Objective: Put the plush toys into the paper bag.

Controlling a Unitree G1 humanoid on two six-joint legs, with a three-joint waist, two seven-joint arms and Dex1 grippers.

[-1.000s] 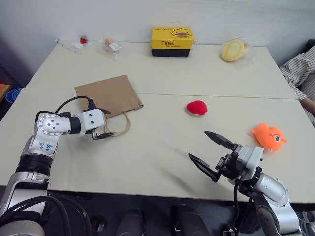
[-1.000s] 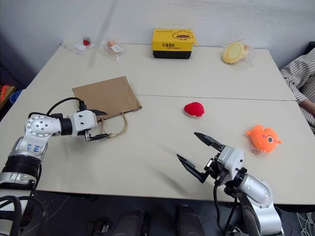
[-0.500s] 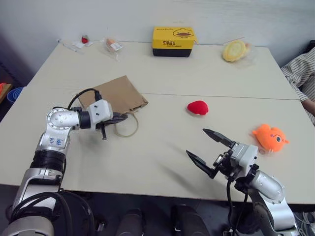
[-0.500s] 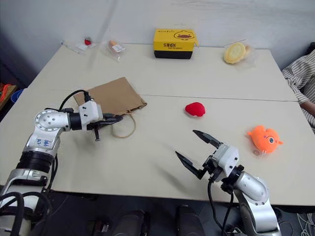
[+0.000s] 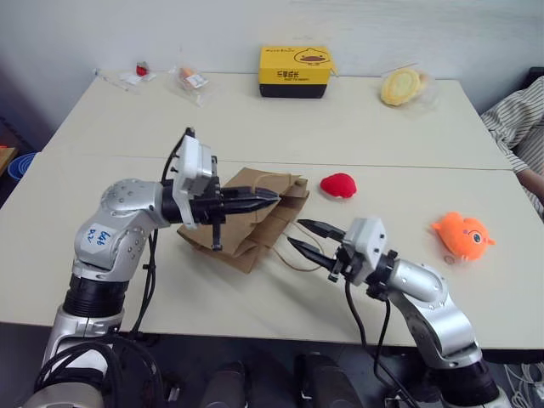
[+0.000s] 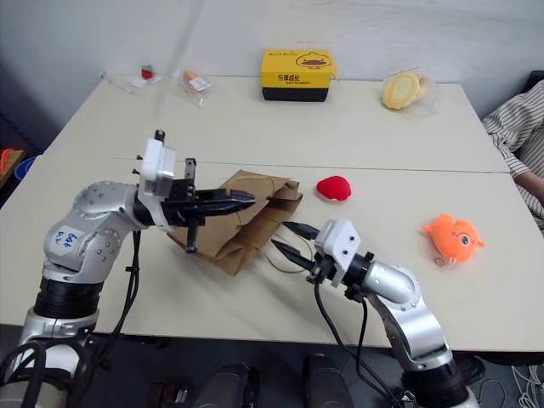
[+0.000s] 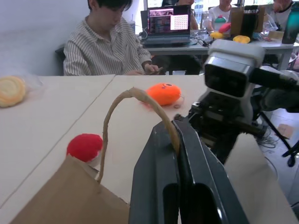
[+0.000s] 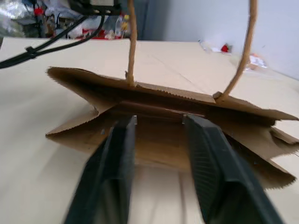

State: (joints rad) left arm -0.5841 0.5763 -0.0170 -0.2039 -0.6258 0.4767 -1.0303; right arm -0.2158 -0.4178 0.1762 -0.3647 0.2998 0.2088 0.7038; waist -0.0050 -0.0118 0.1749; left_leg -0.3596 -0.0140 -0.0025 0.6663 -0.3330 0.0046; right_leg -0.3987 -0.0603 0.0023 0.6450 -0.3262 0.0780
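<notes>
Two plush toys on pale table: fuzzy orange creature (image 5: 463, 235) near right edge, smooth red blob (image 5: 339, 184) just beyond creased kraft paper bag (image 5: 246, 223). Left gripper (image 5: 265, 196) clamps bag's twisted handle (image 7: 135, 95), mouth lifted. Right gripper (image 5: 306, 238) at bag mouth, fingers narrowly parted.

Even, bright overhead light on pale surface (image 5: 357, 127); soft shadows under arms, no harsh glare. Head views sharp, slight bending at edges. Wrist views: near pincer fingers (image 8: 205, 172) blurred, paper bag (image 8: 154, 116) soft, far background hazy.
</notes>
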